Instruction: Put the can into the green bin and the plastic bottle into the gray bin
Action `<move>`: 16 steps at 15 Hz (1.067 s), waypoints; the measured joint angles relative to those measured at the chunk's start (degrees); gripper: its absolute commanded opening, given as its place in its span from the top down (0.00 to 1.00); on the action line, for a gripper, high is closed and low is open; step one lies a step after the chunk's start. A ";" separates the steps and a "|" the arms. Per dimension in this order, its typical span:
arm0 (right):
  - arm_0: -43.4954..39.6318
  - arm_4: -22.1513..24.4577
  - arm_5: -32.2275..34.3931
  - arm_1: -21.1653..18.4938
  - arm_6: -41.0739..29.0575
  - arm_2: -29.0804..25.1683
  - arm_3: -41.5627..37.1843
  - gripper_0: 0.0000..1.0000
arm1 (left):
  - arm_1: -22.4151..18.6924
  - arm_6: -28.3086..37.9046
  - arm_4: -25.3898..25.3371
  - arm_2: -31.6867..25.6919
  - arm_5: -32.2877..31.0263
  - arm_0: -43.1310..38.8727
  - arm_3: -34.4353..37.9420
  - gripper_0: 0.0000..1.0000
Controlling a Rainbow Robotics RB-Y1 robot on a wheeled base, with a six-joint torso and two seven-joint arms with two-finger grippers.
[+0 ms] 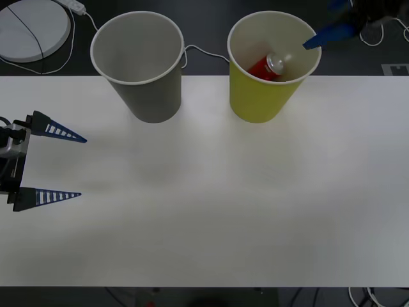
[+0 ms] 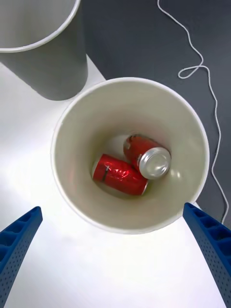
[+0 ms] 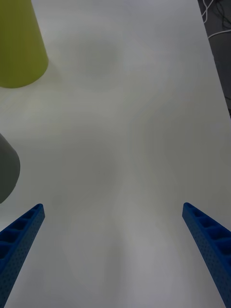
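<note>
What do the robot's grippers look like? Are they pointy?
Yes. The left gripper has two long blue fingers that taper to sharp points, with pale ribbed stripes along them, fixed to a black and silver wrist block. Seen close, the fingers are bright blue with a lattice of small hollow cells. The right gripper has the same blue pointed fingers.

The large gray paper-cup-shaped bin (image 1: 138,64) stands at the rear of the white table (image 1: 211,204), with the large yellow-green paper-cup-shaped bin (image 1: 263,96) just beside it on its right. Two small red drink cans (image 2: 119,174) (image 2: 147,156) lie inside the yellow-green bin, touching each other
</note>
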State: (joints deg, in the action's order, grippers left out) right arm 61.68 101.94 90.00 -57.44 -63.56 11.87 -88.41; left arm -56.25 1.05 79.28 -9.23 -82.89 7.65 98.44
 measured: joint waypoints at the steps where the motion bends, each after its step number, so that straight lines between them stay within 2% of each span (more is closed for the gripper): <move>1: -2.77 -1.68 0.00 -1.16 0.40 -2.20 -2.38 0.00 | 0.00 0.00 0.00 0.00 0.00 0.00 0.00 0.00; 6: -16.24 -9.73 0.00 -4.67 3.95 -12.91 -11.56 0.00 | 0.00 0.00 0.00 0.00 0.00 0.00 0.00 0.00; 12: -34.90 -20.04 0.00 -5.83 21.71 -25.57 -16.71 0.00 | 0.00 0.00 0.00 0.00 0.01 0.00 0.00 0.00; 16: -46.07 -23.77 0.00 -5.89 33.87 -30.56 -19.55 0.00 | 0.00 0.00 0.00 0.00 0.01 0.00 0.00 0.00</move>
State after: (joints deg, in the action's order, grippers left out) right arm 15.61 78.17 90.00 -63.33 -29.69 -18.70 -107.96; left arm -56.25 1.06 79.28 -9.23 -82.88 7.65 98.44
